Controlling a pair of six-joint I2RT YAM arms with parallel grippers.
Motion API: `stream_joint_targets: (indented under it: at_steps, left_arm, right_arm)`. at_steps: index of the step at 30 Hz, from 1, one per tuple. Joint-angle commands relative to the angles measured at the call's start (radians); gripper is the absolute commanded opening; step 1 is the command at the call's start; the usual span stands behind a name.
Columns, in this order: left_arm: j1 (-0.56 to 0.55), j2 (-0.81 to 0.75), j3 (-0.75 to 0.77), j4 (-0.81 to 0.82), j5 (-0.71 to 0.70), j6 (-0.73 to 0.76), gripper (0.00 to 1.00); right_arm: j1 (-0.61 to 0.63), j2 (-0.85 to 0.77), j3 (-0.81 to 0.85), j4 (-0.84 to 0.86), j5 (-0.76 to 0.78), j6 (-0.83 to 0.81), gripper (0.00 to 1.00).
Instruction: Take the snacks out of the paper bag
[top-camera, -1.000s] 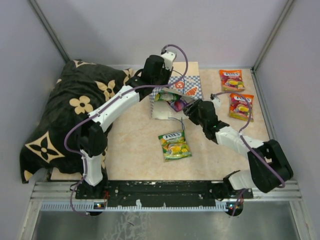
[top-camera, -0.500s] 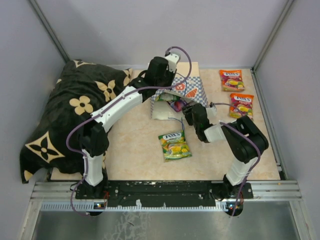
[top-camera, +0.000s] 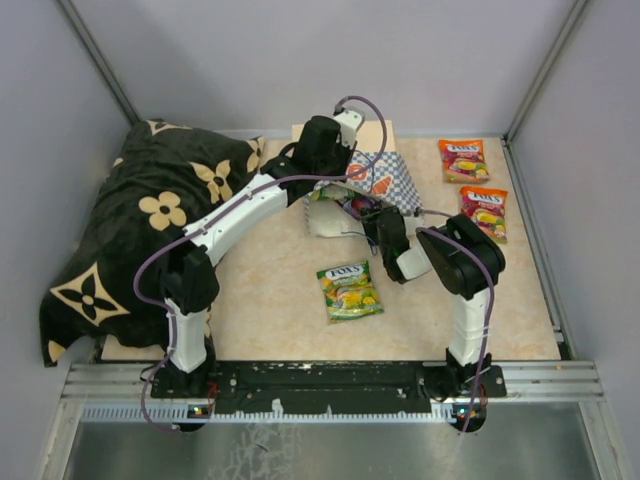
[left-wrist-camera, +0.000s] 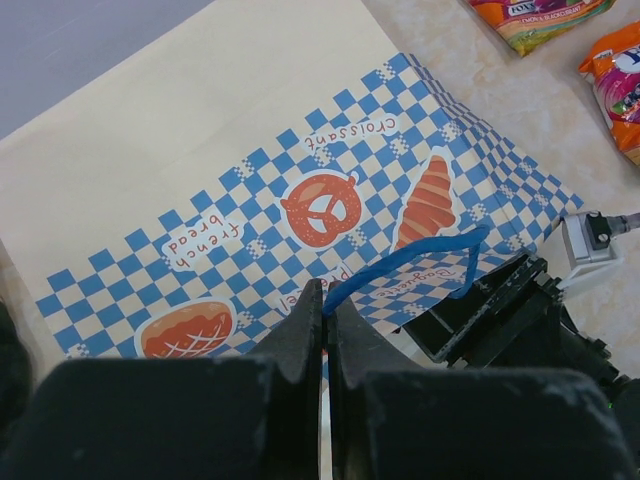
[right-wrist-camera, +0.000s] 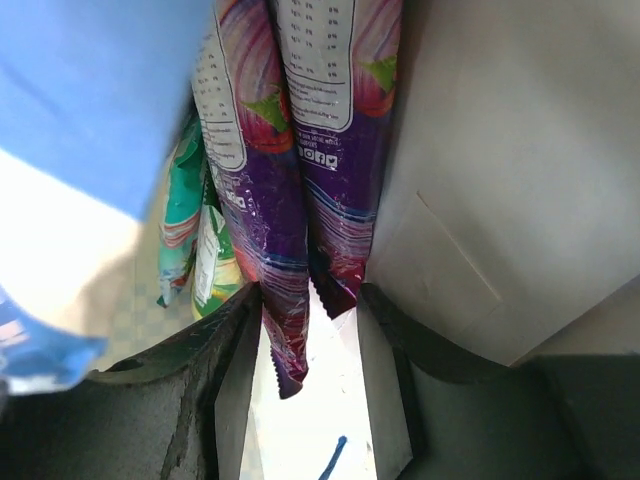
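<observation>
Purple packets hang between the right gripper's spread jaws, inside the bag mouth, far centre. No packet is grasped yet. Left gripper is clenched on the blue cord, lifting the mouth. Green packet at near centre and orange packets at far right are already out. Step looks like a mid-pick. Next move probably calls for closing on one purple and pulling out toward near. The two overlap, so both may drag.
</observation>
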Motion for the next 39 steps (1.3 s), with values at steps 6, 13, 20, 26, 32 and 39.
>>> stream_joint_targets:
  at_steps: [6,13,20,26,32,39]
  left_arm:
    - [-0.005,-0.005,0.021,0.002,-0.004,-0.007,0.00]
    - [-0.005,0.000,0.018,0.000,0.002,-0.011,0.00]
    - [-0.005,0.003,0.020,0.000,-0.010,-0.002,0.00]
    - [0.005,0.025,0.045,0.005,-0.052,0.019,0.00]
    - [0.030,0.050,0.086,0.006,-0.042,0.014,0.00]
    - [0.046,0.072,0.108,0.008,-0.038,0.021,0.00]
  right_arm:
    - [0.013,0.093,0.071,0.229,0.028,0.018,0.42]
    - [0.018,0.098,0.087,0.299,0.050,0.000,0.10]
    - [0.019,0.030,0.137,0.175,-0.010,-0.021,0.00]
    - [0.002,-0.250,0.036,-0.156,-0.246,-0.064,0.00]
    - [-0.088,-0.573,0.034,-0.604,-0.550,-0.312,0.00]
    - [-0.133,-0.751,0.227,-1.271,-0.640,-0.624,0.00]
